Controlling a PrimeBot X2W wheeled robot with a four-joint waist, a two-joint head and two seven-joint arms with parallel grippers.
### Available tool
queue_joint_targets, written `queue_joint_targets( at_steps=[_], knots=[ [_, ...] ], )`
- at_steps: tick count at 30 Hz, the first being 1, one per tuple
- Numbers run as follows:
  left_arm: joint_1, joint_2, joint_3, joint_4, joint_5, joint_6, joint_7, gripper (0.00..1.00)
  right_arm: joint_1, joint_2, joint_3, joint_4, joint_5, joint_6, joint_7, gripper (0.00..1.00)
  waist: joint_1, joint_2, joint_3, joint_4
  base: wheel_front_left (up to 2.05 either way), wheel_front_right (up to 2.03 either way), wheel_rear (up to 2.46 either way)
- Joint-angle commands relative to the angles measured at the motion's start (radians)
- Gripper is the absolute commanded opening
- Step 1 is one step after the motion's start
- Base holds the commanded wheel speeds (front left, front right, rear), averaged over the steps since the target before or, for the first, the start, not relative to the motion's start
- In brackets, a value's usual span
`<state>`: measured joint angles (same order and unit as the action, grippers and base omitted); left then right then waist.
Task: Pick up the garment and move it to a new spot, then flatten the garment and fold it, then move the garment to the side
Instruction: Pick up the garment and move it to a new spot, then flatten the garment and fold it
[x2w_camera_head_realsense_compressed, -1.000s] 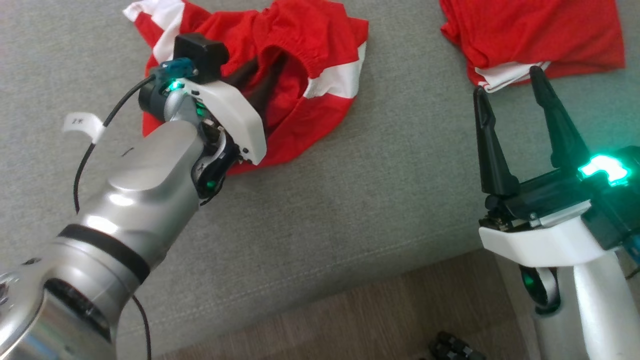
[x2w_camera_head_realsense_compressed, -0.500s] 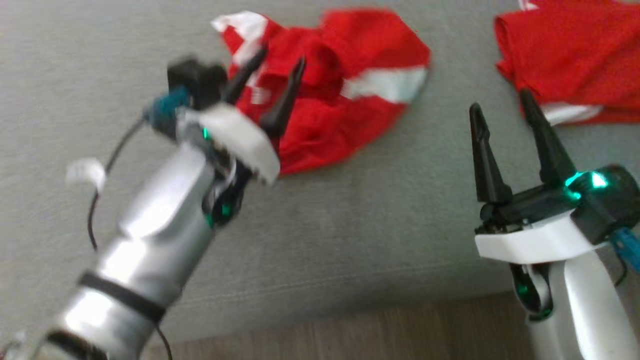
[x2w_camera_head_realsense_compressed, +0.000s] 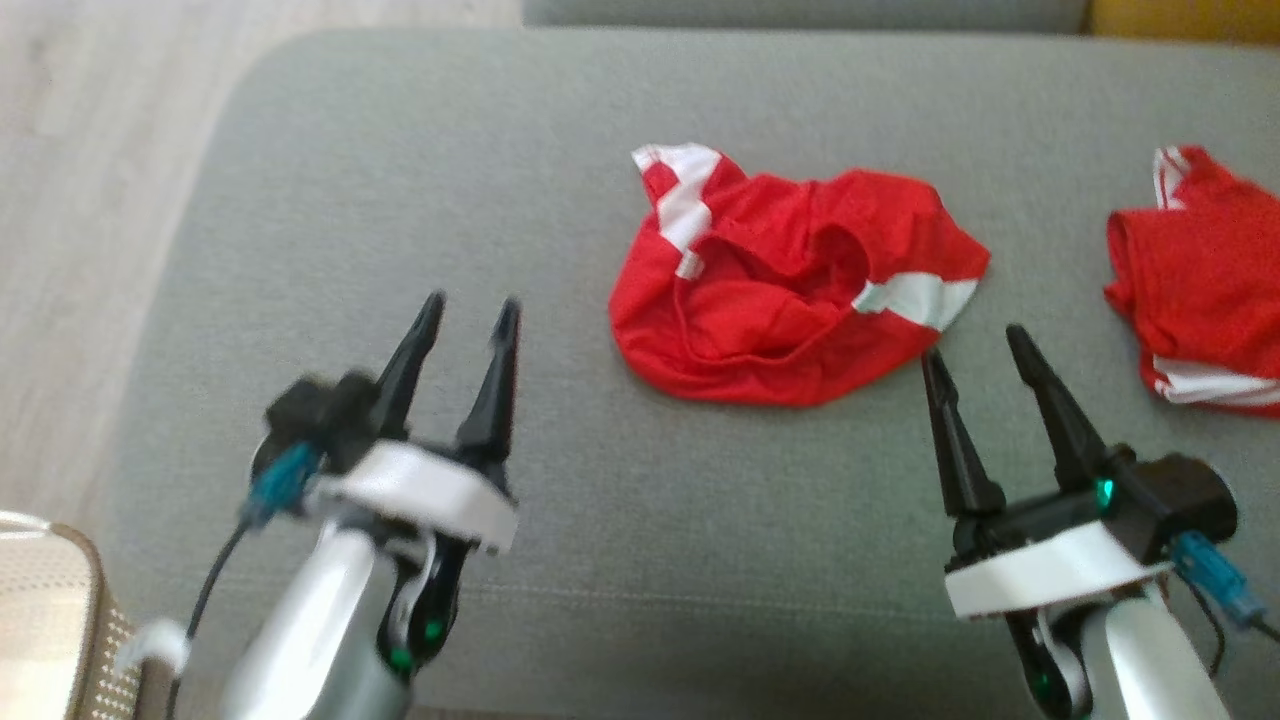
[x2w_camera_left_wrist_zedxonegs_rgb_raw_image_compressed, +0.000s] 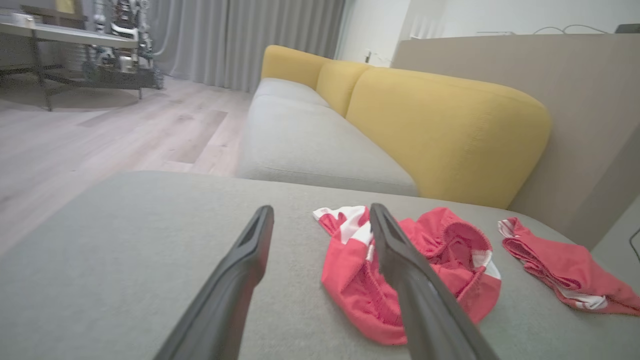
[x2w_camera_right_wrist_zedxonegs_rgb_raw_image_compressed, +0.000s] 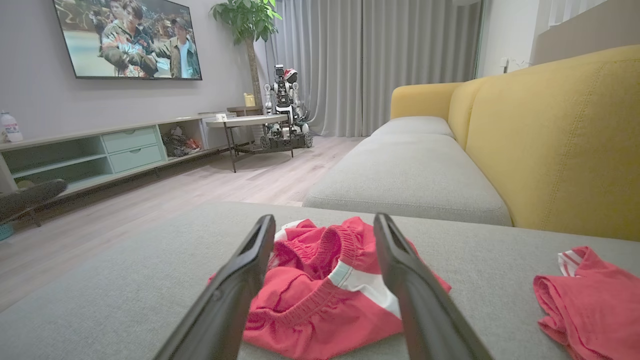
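Red-and-white garment (x2w_camera_head_realsense_compressed: 790, 300) lies crumpled on the grey sofa seat (x2w_camera_head_realsense_compressed: 400, 150), held by neither gripper. Left gripper (x2w_camera_head_realsense_compressed: 472, 301) is well to its left, jaws spread, empty. Right gripper (x2w_camera_head_realsense_compressed: 972, 343) is just beside its near right edge, jaws spread w/ nothing btwn them. Second red garment (x2w_camera_head_realsense_compressed: 1200, 290) is cut off at the right edge. Left arm is blurred. A sec ago the left gripper was down in the folds — now it's out.

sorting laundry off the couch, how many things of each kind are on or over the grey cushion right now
red and white fabric garments: 2 (crumpled garment in the middle, garment at the right edge)
dark two-fingered robot hands, both open and holding nothing: 2 (left hand, right hand)
total: 4
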<state>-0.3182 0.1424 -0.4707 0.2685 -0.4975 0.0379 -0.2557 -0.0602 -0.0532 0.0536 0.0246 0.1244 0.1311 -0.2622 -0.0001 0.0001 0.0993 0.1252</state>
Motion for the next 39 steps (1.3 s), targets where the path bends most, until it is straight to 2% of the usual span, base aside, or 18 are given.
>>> queue_joint_targets(
  at_steps=[1,4,9,16,26,39],
  knots=[
    [-0.006,0.005,0.052,-0.049,0.023,0.009,-0.006,1.0,-0.004,0.003,0.017,-0.027,0.005,0.0,0.0,1.0,0.0001,-0.0001,-0.052,0.042,0.0,0.0,0.0],
    [0.094,-0.012,0.12,-0.138,0.097,0.016,-0.006,1.0,0.024,0.003,0.01,-0.019,0.011,0.0,0.0,1.0,0.0001,-0.0001,-0.083,0.051,0.0,0.0,0.0],
    [0.226,-0.034,0.194,-0.273,0.219,-0.029,-0.006,1.0,0.07,0.003,-0.01,-0.015,0.011,0.0,0.0,1.0,0.0001,-0.0001,-0.113,0.058,0.0,0.0,0.0],
    [0.37,-0.064,0.29,-0.406,0.374,-0.041,-0.006,1.0,0.111,0.003,-0.026,-0.022,-0.002,0.0,0.0,1.0,0.0001,-0.0001,-0.134,0.043,0.0,0.0,0.0],
    [0.448,-0.082,0.303,-0.429,0.475,-0.045,-0.006,1.0,0.143,0.003,-0.036,-0.027,-0.009,0.0,0.0,1.0,0.0001,-0.0001,-0.137,0.03,0.0,0.0,0.0],
    [0.446,-0.068,0.267,-0.392,0.51,-0.021,-0.006,1.0,0.147,0.003,-0.03,-0.016,-0.005,0.0,0.0,1.0,0.0001,-0.0001,-0.14,0.029,0.0,0.0,0.0]
  ],
)
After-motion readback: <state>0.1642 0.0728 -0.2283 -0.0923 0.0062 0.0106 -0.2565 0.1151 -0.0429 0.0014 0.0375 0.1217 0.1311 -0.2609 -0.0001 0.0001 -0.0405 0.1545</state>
